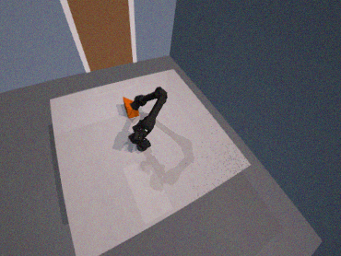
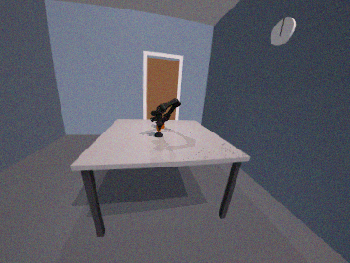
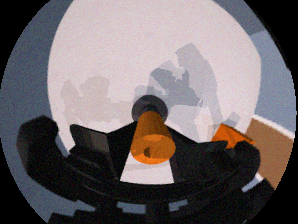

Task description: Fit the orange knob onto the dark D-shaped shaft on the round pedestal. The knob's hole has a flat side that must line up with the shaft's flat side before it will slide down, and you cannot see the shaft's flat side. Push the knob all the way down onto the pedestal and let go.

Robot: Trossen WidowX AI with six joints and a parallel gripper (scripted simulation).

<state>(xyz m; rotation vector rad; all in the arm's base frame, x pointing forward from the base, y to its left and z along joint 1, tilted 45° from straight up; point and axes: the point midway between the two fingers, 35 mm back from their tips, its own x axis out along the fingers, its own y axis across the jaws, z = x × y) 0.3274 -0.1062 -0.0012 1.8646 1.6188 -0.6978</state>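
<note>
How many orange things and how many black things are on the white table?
Orange: 2, the round orange knob and an orange wedge-shaped block.
Black: 2, the black robot arm and the dark round pedestal.
Total: 4.

Counter: lower and right parts of top view bare, free to pass. Obstacles bunch at upper centre: arm, orange wedge just left of it. In wrist view pedestal sits directly beyond end effector w/ knob.
</note>
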